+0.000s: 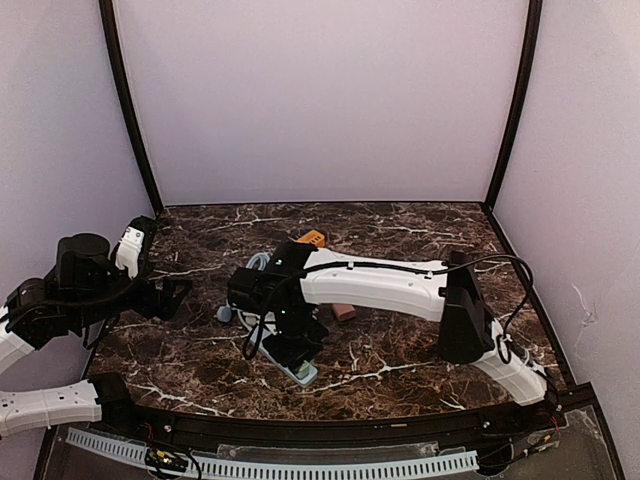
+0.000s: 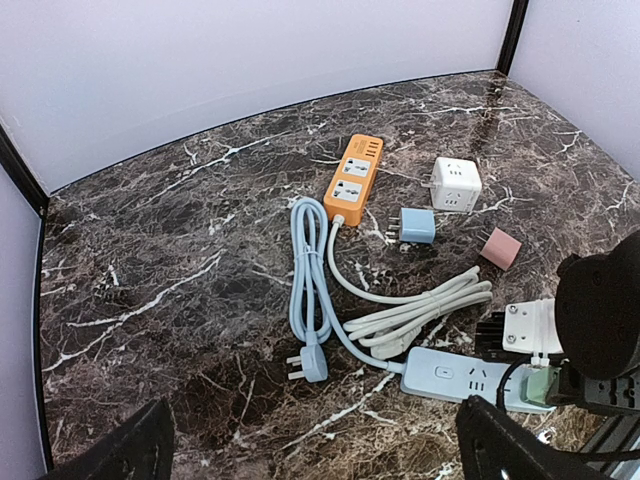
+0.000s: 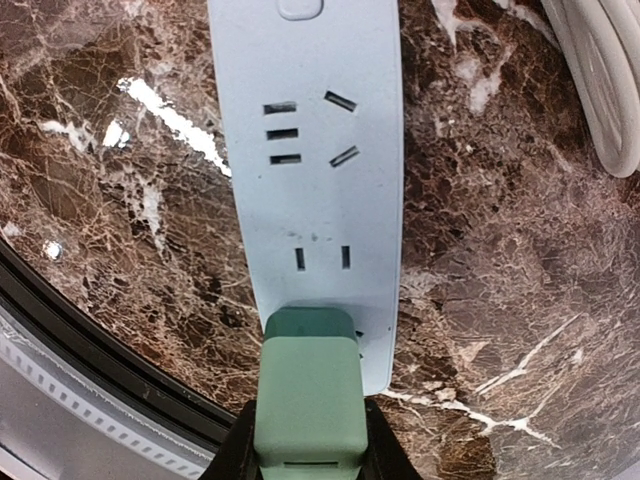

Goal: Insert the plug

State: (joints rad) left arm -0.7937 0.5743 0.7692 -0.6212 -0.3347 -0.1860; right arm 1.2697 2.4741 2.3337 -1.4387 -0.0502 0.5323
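A green plug [image 3: 308, 400] is clamped between my right gripper's [image 3: 308, 445] black fingers [image 3: 232, 452], so that gripper is shut on it. The plug stands over the end socket of the light blue power strip [image 3: 310, 180]. Its prongs are hidden beneath its body, and a slot shows just right of it. In the top view my right gripper [image 1: 290, 340] hangs over the strip [image 1: 303, 373] near the table's front. From the left wrist view the strip [image 2: 450, 378] and the green plug [image 2: 540, 385] lie at lower right. My left gripper [image 2: 315, 460] is open, high over the left side, holding nothing.
An orange power strip [image 2: 352, 180], white cube adapter [image 2: 455, 185], blue adapter [image 2: 417, 226] and pink adapter [image 2: 499, 248] lie further back. A coiled white cable [image 2: 420, 310] and the strip's blue cord with its plug [image 2: 308, 362] lie mid-table. A black rail [image 3: 90, 340] edges the front.
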